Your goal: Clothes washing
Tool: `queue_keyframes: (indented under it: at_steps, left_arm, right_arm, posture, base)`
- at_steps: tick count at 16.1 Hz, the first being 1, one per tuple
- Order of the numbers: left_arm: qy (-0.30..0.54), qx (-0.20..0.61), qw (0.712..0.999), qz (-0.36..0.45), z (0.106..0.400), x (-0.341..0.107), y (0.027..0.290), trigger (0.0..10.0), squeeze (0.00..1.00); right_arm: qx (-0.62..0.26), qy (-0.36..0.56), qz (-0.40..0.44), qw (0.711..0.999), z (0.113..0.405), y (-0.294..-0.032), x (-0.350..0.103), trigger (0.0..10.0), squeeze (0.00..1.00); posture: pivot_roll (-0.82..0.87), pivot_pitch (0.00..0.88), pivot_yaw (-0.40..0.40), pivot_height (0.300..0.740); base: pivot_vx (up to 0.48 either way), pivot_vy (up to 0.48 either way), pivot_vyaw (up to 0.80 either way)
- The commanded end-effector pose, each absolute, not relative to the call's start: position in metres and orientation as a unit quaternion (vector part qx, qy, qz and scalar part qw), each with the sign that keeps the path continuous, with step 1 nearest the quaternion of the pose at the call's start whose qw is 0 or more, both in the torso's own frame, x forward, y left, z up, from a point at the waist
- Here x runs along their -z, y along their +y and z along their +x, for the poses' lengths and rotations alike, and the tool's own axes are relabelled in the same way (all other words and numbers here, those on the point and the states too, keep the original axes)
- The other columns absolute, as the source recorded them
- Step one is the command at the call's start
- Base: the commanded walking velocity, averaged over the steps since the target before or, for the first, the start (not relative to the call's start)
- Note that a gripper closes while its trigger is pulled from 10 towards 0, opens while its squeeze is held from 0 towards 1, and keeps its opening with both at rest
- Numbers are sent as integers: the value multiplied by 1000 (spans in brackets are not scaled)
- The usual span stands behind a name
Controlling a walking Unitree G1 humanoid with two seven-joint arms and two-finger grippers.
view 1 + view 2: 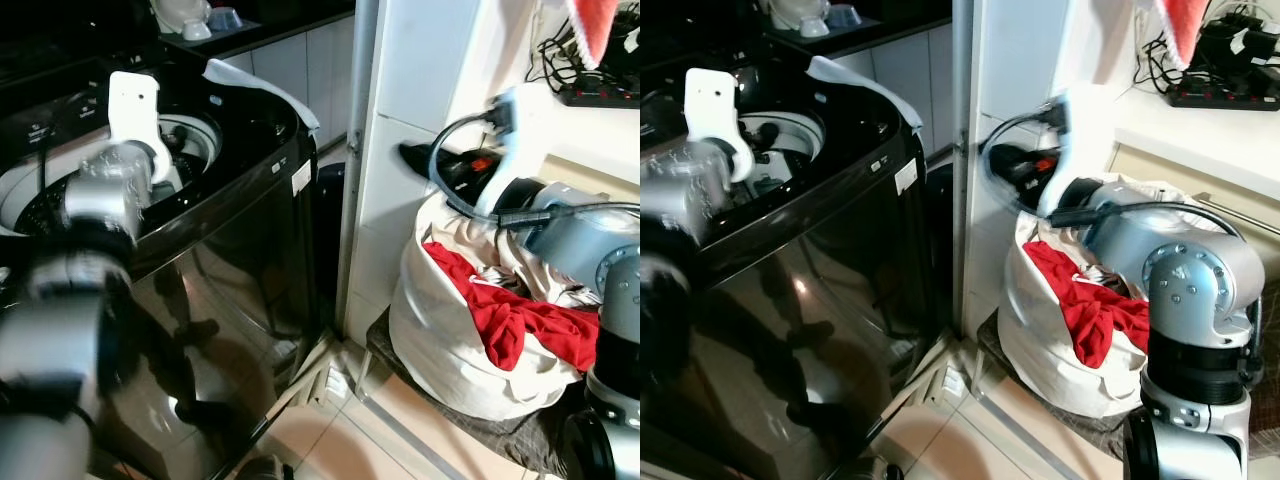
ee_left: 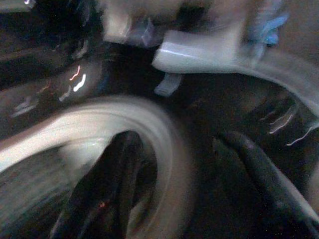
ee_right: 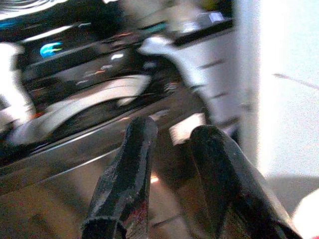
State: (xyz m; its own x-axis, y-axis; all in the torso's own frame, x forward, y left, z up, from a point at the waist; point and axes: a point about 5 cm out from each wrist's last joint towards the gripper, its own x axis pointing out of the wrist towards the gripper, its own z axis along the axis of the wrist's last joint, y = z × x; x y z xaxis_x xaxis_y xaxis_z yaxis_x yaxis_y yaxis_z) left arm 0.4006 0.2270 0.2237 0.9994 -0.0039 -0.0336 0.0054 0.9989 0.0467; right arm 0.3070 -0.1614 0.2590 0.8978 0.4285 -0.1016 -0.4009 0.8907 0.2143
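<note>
A black top-loading washing machine (image 1: 230,230) stands on the left with its lid up and its white drum rim (image 2: 99,124) showing. On the right, a white laundry bag (image 1: 440,340) holds a red garment (image 1: 500,310) and pale clothes. My left arm is raised over the washer, and my left gripper (image 2: 174,144) hangs open above the drum with nothing between its fingers. My right arm reaches over the bag. My right gripper (image 3: 174,127) points toward the washer's side, its fingers a little apart and empty. Both wrist views are blurred.
A white pillar (image 1: 400,90) stands between the washer and the bag. A counter at the right carries a black power strip (image 1: 600,95) with cables, and a red cloth (image 1: 595,25) hangs above it. Bowls (image 1: 205,20) sit on the far counter. The floor (image 1: 350,430) is tiled.
</note>
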Motion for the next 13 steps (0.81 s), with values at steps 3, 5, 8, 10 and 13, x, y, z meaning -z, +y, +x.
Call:
queue_keyframes:
  at_steps: [3, 5, 8, 10, 13]
  left_arm:
    - [-39, 117, 986, -107, 370, -187, 161, 10000, 0]
    - [-16, 254, 967, -27, 345, -172, 116, 10000, 0]
    - [-29, 348, 935, 63, 329, -167, 100, 10000, 0]
    - [-36, 385, 922, 30, 320, -175, 93, 10000, 0]
    - [-23, 452, 892, 0, 304, -177, 87, 10000, 0]
  right_arm:
    - [-23, 94, 14, 995, 322, -211, -233, 10000, 0]
    - [1, 139, -42, 989, 326, -224, -207, 10000, 0]
    - [86, 157, -87, 980, 338, -264, -192, 10000, 0]
    - [120, 172, -68, 975, 340, -292, -182, 10000, 1000]
    - [159, 176, -59, 970, 343, -314, -173, 10000, 1000]
  posture:
    - [24, 0, 47, 740]
    - [20, 0, 43, 740]
    - [17, 0, 36, 740]
    - [15, 0, 44, 740]
    - [20, 0, 47, 740]
  base:
    - [0, 0, 0]
    - [0, 0, 0]
    - [0, 0, 0]
    - [0, 0, 0]
    - [0, 0, 0]
